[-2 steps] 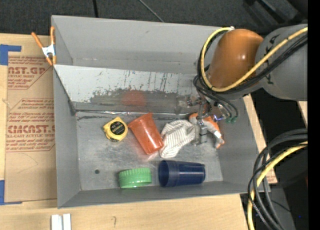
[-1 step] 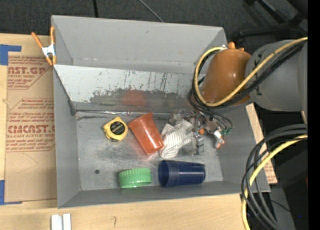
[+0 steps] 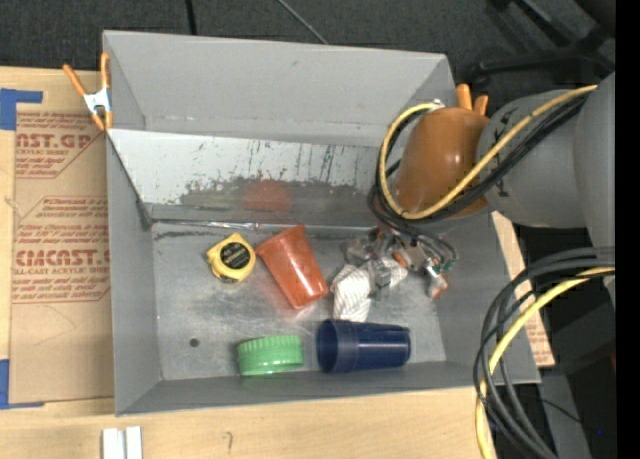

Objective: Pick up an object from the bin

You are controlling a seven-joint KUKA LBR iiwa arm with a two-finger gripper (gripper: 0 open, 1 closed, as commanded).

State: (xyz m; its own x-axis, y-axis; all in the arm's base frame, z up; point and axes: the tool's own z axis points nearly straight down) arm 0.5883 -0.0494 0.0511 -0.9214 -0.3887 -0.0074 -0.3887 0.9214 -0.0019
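Observation:
My gripper (image 3: 392, 255) is low in the right part of the bin, beneath the arm's orange cover. Directly at its lower left lies a crumpled white and silver wrapper (image 3: 351, 293), touching or very close to it. An orange plastic cup (image 3: 292, 266) lies on its side to the left of the wrapper. Below the wrapper, a dark blue cup (image 3: 362, 345) lies on its side near the front wall.
A yellow tape measure (image 3: 231, 257) sits left of the orange cup. A green round lid (image 3: 269, 354) lies by the front wall, left of the blue cup. The arm and its yellow and black cables crowd the bin's right side.

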